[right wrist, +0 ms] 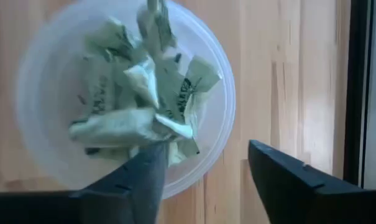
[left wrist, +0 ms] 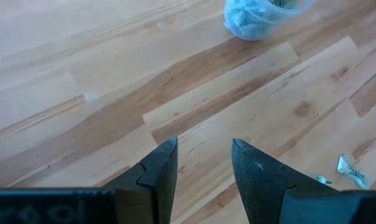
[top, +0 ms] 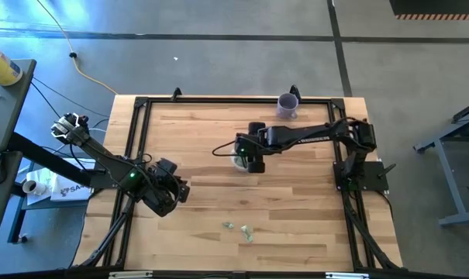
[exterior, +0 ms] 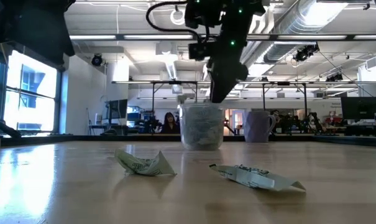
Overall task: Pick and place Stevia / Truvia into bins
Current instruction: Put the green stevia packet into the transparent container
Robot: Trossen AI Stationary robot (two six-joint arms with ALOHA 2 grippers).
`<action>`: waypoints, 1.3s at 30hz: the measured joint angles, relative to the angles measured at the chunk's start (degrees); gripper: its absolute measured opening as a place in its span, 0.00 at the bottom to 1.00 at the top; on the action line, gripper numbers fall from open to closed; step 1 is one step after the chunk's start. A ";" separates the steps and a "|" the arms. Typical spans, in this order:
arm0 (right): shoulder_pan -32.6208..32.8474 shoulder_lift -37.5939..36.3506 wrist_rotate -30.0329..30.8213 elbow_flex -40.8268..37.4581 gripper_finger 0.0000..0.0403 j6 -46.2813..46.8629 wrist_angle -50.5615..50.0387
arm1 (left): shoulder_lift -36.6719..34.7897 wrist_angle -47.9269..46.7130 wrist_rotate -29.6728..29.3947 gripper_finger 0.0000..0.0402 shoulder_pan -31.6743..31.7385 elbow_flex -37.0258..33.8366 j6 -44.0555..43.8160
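The right arm reaches out over the middle of the wooden table (top: 195, 139), and its right gripper (right wrist: 203, 163) hangs right above the small round see-through plastic cup (right wrist: 45, 68). Its two dark fingers are spread apart and nothing is between them. Looking down past them, the cup is stuffed with crinkled pale green and white paper sweetener packets (right wrist: 138, 93), all piled on top of each other.

Two more packets lie flat on the wood near the front edge of the table, well apart from the cup. From the low camera, one packet (exterior: 144, 164) sits folded up like a little tent, and the other packet (exterior: 257, 177) is longer and twisted. They lie near each other but do not touch.

The left gripper (left wrist: 203, 165) waits high over the left side of the table, its fingers spread and empty, with bare wood under them. A purple cup (top: 287, 104) stands at the far edge and has no job here.

I think these packets are very light and soft. They bend and crumple easily, and a hard squeeze could tear the paper. They lie almost flat, so the fingers would need to come straight down and pinch across the puffy, raised middle of a packet.
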 joint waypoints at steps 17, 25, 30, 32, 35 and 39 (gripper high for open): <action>7.17 -10.67 -11.21 0.02 0.61 2.33 -0.04 | 0.00 3.20 -0.40 0.46 0.02 0.00 -2.40; 15.19 -8.62 -15.21 0.02 0.61 11.58 -4.10 | 0.28 13.60 -0.45 0.46 0.00 0.00 1.28; 21.36 -4.89 -16.39 0.02 0.60 18.88 -3.51 | 3.55 20.26 -0.09 0.46 0.00 0.00 4.73; 23.26 -2.76 -15.40 0.02 0.59 23.14 -2.34 | 5.25 22.29 0.91 0.46 0.00 0.02 5.11; 26.01 0.28 -15.04 0.02 0.58 28.38 0.10 | 7.71 25.61 3.63 0.46 0.00 0.02 5.15; 28.96 3.98 -13.70 0.02 0.57 37.31 4.56 | 9.90 28.03 6.86 0.46 0.00 0.02 5.10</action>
